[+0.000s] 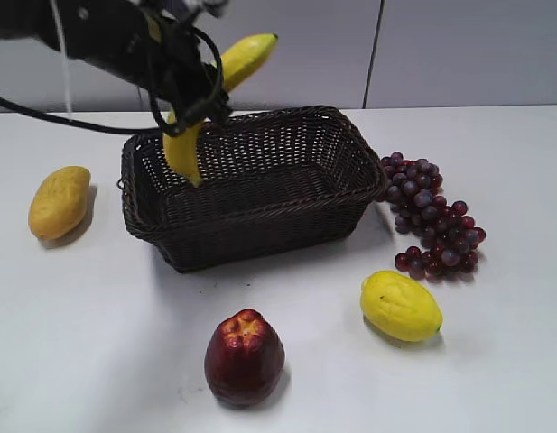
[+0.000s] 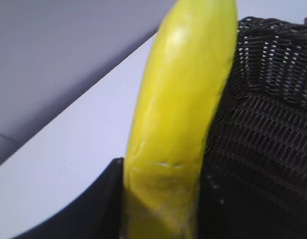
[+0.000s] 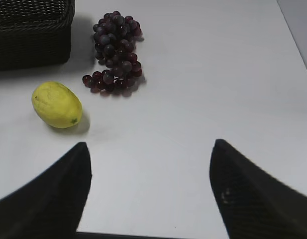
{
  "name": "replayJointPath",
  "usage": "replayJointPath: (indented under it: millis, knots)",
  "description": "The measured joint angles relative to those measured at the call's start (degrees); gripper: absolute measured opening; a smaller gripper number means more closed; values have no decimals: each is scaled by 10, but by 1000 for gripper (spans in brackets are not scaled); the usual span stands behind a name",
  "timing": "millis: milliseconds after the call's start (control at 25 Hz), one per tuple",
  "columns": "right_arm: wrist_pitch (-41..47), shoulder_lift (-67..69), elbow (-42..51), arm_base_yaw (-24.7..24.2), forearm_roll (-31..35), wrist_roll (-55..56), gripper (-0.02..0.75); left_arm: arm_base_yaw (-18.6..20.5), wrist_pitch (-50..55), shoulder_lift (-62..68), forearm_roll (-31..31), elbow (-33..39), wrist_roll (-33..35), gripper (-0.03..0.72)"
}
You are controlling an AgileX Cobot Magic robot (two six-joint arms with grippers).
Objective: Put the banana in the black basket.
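Note:
My left gripper [image 1: 195,106] is shut on the long yellow banana [image 1: 185,149] and holds it steeply tilted over the back left corner of the black basket [image 1: 260,221]. The banana's lower end dips inside the basket; its green-tipped end points up and right. In the left wrist view the banana [image 2: 180,109] fills the middle between the jaws [image 2: 160,199], with the basket's weave [image 2: 262,139] to its right. My right gripper [image 3: 149,169] is open and empty over bare table; it does not show in the exterior view.
A yellow-orange mango [image 1: 59,201] lies left of the basket. Dark grapes [image 1: 431,216] lie to its right, a yellow lemon [image 1: 401,306] at front right and a dark red fruit [image 1: 244,356] at the front. The grapes [image 3: 115,52] and lemon [image 3: 56,104] also show in the right wrist view.

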Motion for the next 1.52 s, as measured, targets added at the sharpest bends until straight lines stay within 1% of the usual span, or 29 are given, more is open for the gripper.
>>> replayJointPath:
  millis: [80,200,240,320,480,600,680,760,840,1000,1080,1160,1240,1280,1520]
  knots:
    - [0,0,0,0,0,0,592,0,-1,9,-4,0,1,340]
    - [0,0,0,0,0,0,592,0,-1,15,-11,0,1,463]
    - [0,0,0,0,0,0,592,0,-1,15,-14,0,1,516]
    - [0,0,0,0,0,0,592,0,0,9,-21,0,1,573]
    - [0,0,0,0,0,0,592,1,38,-32,-53,-3,0,604]
    - [0,0,0,0,0,0,592,17,113,-85,-69,-16,-26,608]
    - [0,0,0,0,0,0,592,44,169,-118,-74,-24,-52,608]
    - [0,0,0,0,0,0,592,84,231,-149,-76,-25,-76,608]
    - [0,0,0,0,0,0,592,135,289,-177,-80,-25,-95,608]
    - [0,0,0,0,0,1,592,237,404,-229,-111,-25,-108,603]
    - [0,0,0,0,0,1,592,282,448,-256,-128,-22,-110,595]
    - [0,0,0,0,0,1,592,315,477,-284,-134,-6,-110,591]
    - [0,0,0,0,0,1,592,338,485,-325,-138,26,-111,589]
    - [0,0,0,0,0,1,592,343,485,-346,-142,49,-111,588]
    - [0,0,0,0,0,1,592,346,462,-524,-153,208,-111,587]
